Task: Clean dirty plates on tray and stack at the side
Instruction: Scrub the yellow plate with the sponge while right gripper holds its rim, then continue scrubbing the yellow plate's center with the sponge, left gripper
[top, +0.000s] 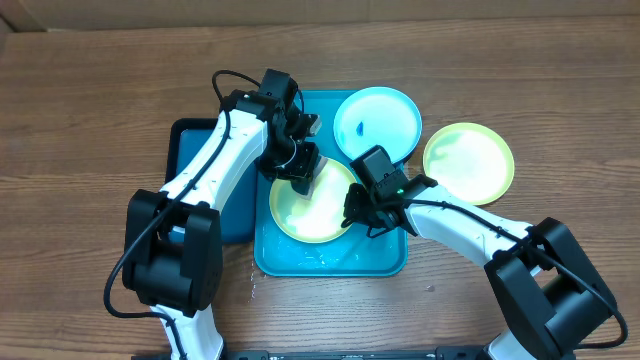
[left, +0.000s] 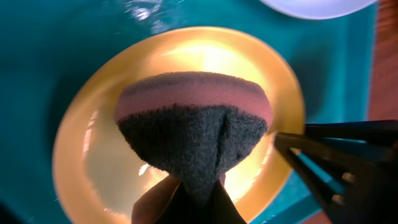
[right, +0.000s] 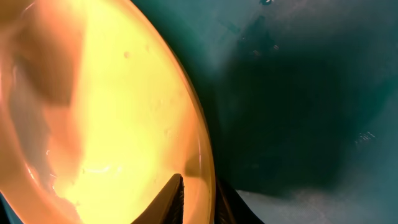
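Observation:
A yellow-green plate (top: 300, 215) (left: 93, 155) (right: 93, 112) lies wet in the turquoise tray (top: 330, 262) (left: 50, 50) (right: 298, 93). My left gripper (top: 300, 180) (left: 193, 199) is shut on a folded sponge (left: 193, 124), dark scouring side out with a pink band, held over the plate's far part. My right gripper (top: 352, 215) (right: 199, 199) straddles this plate's right rim, its jaws slightly apart, the inner finger (right: 174, 199) just off the rim. A light blue plate (top: 377, 122) with a small blue smear rests at the tray's far right corner. Another yellow-green plate (top: 468, 162) lies on the table to the right.
A smaller dark blue tray (top: 190, 150) lies left of the turquoise one, under my left arm. Water films the turquoise tray's floor near its front edge. The table is wooden, with a cardboard edge along the back.

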